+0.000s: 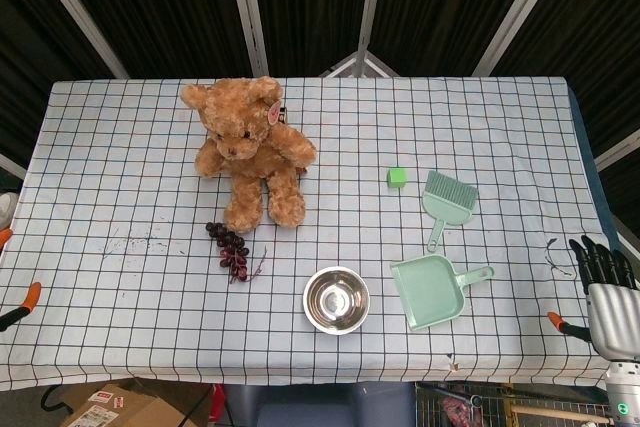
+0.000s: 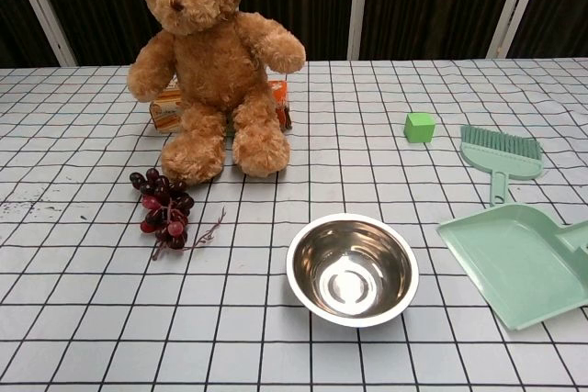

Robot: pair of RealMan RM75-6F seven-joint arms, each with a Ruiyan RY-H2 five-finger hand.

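My right hand (image 1: 603, 275) hovers past the table's right edge, its black fingers stretched out and holding nothing; only the head view shows it. Nearest to it on the checked cloth (image 1: 120, 197) lie a green dustpan (image 1: 432, 292) (image 2: 516, 263) and a green hand brush (image 1: 446, 200) (image 2: 501, 155). A steel bowl (image 1: 336, 299) (image 2: 352, 268) stands empty at the front centre. A bunch of dark grapes (image 1: 230, 246) (image 2: 163, 207) lies left of it. A brown teddy bear (image 1: 250, 150) (image 2: 209, 61) sits behind the grapes. A small green cube (image 1: 397, 177) (image 2: 419, 126) rests mid-table. My left hand just shows at the head view's left edge.
An orange box (image 2: 165, 109) lies behind the bear. Orange fingertips of my hands show at the left edge and one (image 1: 562, 324) at the right edge. A cardboard box (image 1: 125, 406) sits below the table's front left.
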